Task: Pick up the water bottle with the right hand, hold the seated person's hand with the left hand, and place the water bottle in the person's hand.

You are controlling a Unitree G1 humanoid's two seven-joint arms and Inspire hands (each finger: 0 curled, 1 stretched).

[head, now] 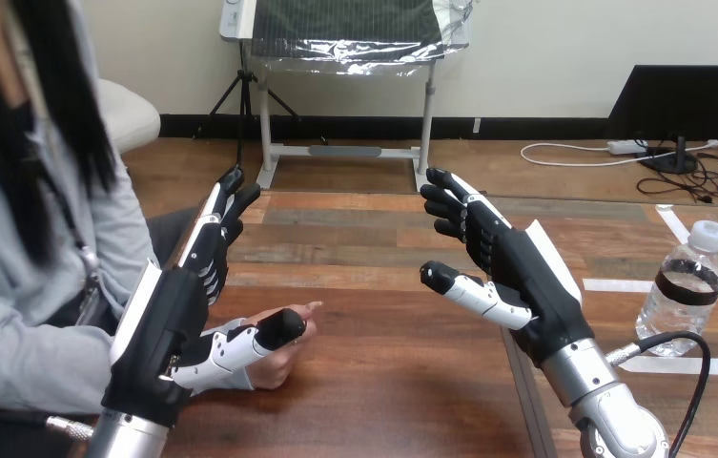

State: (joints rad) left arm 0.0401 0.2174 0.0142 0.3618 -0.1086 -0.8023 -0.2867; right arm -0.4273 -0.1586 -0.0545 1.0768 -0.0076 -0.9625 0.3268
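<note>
Step in hand: the pick-up. My right hand [512, 272] hangs above the desk [383, 401], fingers spread and straight, holding nothing.
Where the bottle is: the water bottle [684, 291] stands upright at the far right, well apart from that hand, on a surface marked with white tape [622, 284]. I cannot tell whether that surface is part of the desk.
How to do it well: I judge the right hand should swing out to the right, keep the thumb wide, come in level at the bottle's middle and close only once the body sits between thumb and fingers.
Left side: my left hand [178, 315] is raised with its fingers straight. Its thumb lies across the person's hand [276, 370], which rests on the desk, and I cannot tell whether the two touch.
Look of the bottle: clear plastic, white cap [709, 234], dark band [688, 280] around the upper body, ribbed below.
Handling: it looks light and slippery, and a nudge would likely tip it.
</note>
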